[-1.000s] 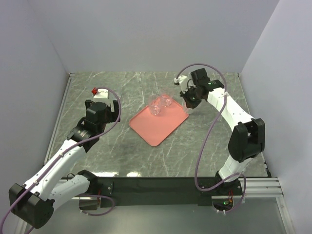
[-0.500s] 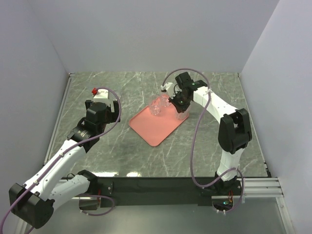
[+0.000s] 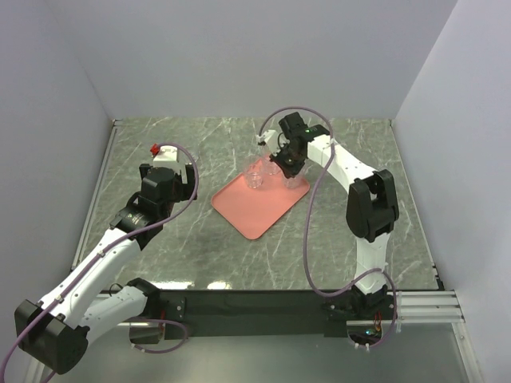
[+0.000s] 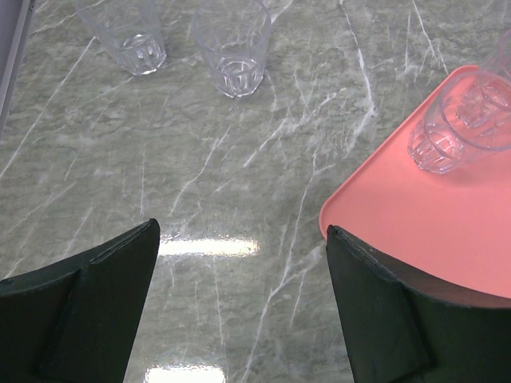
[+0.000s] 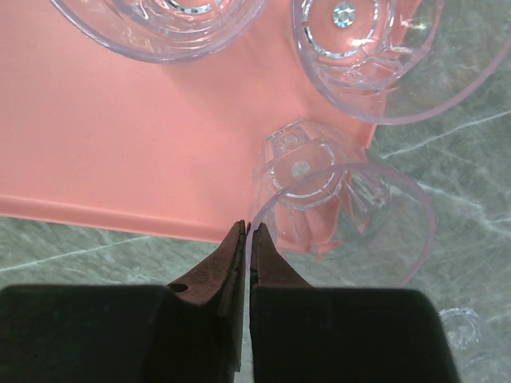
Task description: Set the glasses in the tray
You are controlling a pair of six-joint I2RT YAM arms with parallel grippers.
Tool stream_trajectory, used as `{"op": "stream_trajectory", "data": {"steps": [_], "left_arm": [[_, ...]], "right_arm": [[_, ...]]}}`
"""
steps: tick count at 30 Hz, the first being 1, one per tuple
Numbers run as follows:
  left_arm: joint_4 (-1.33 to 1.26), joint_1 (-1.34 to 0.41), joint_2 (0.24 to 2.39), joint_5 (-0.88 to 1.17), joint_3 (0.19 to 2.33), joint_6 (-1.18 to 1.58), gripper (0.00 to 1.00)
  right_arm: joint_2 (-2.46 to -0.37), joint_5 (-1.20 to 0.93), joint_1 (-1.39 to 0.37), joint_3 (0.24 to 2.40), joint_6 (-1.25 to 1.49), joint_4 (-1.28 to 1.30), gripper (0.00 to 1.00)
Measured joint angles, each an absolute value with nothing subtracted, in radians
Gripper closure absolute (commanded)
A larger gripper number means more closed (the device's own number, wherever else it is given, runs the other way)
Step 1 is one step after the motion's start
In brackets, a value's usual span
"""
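The salmon-pink tray (image 3: 254, 209) lies mid-table. My right gripper (image 3: 287, 169) is over its far right corner. In the right wrist view the gripper (image 5: 249, 231) is shut on the rim of a clear glass (image 5: 343, 211) whose base is over the tray's corner (image 5: 120, 144). I cannot tell if the glass touches the tray. Two more glasses (image 5: 160, 24) (image 5: 367, 48) stand on the tray just beyond; they also show in the top view (image 3: 255, 177) (image 3: 272, 167). My left gripper (image 4: 243, 311) is open and empty, high over the table left of the tray (image 4: 415, 215). Two glasses (image 4: 132, 32) (image 4: 231, 48) stand on the table ahead of it.
The marble table (image 3: 335, 231) is walled in by pale panels at the back and both sides. A black rail (image 3: 255, 303) with the arm bases runs along the near edge. The left arm (image 3: 104, 255) lies across the near left of the table.
My right arm has swung left from beyond the tray's right side to over its far right corner, carrying the glass. The left arm has not moved.
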State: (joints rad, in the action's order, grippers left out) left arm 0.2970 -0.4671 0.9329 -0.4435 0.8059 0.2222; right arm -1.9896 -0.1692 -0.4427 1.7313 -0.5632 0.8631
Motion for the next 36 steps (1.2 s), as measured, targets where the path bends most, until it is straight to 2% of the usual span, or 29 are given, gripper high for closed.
{"op": "stream_trajectory", "data": {"steps": [5, 8, 9, 11, 13, 22, 30, 36], "left_arm": [[0.297, -0.467, 0.933, -0.443, 0.806, 0.222, 0.09], [0.297, -0.467, 0.933, -0.443, 0.806, 0.222, 0.09], [0.297, -0.467, 0.933, -0.443, 0.806, 0.222, 0.09], [0.297, -0.467, 0.933, -0.443, 0.806, 0.222, 0.09], [0.297, -0.467, 0.933, -0.443, 0.806, 0.222, 0.09], [0.281, -0.457, 0.931, -0.427, 0.79, 0.222, 0.06], [0.265, -0.435, 0.929, -0.381, 0.789, 0.223, 0.05], [0.247, -0.414, 0.929, -0.329, 0.783, 0.228, 0.04]], "right_arm": [[-2.016, -0.165, -0.445, 1.736, -0.563, 0.876, 0.92], [-2.021, -0.159, -0.448, 1.744, -0.561, 0.883, 0.72], [-2.021, -0.157, -0.449, 1.747, -0.562, 0.884, 0.62], [-2.021, -0.151, -0.451, 1.75, -0.562, 0.879, 0.51], [-2.021, -0.147, -0.451, 1.75, -0.566, 0.876, 0.47], [-1.924, -0.143, -0.452, 1.684, -0.564, 0.848, 0.44], [-1.634, -0.171, -0.428, 1.459, -0.562, 0.78, 0.44], [-1.448, -0.236, -0.338, 1.263, -0.547, 0.722, 0.4]]}}
